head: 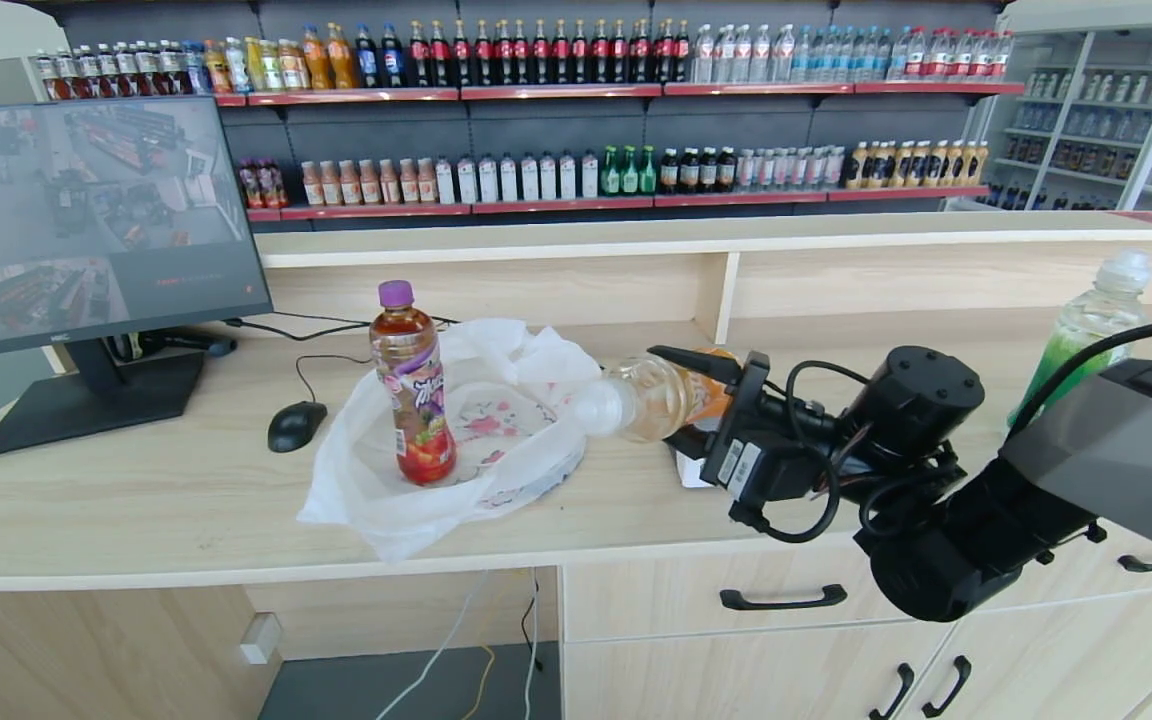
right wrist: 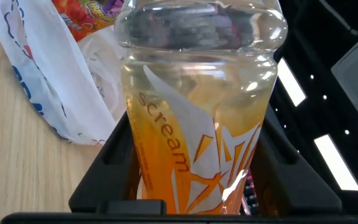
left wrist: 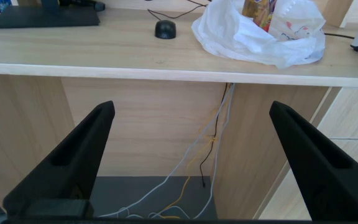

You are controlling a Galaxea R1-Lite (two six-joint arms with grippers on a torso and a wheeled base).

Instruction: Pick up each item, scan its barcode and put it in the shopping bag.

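Note:
My right gripper [head: 688, 400] is shut on an orange drink bottle [head: 648, 395], held on its side just above the counter. Its white cap points at the white shopping bag [head: 356, 490]. A red drink bottle with a purple cap [head: 412, 385] stands upright inside the bag. In the right wrist view the orange bottle [right wrist: 197, 124] sits between the black fingers [right wrist: 107, 171], with the bag [right wrist: 36, 81] and the red bottle [right wrist: 86, 15] beyond. My left gripper [left wrist: 191, 162] is open and holds nothing, just above counter height, facing the counter front under the bag [left wrist: 260, 37].
A monitor [head: 86, 220] and a black mouse [head: 296, 425] occupy the counter's left side. A green-liquid bottle [head: 1086, 330] stands at the far right. A small white object [head: 691, 470] lies under my right gripper. Cables [left wrist: 210, 143] hang beneath the counter; drawers [head: 786, 600] are below right.

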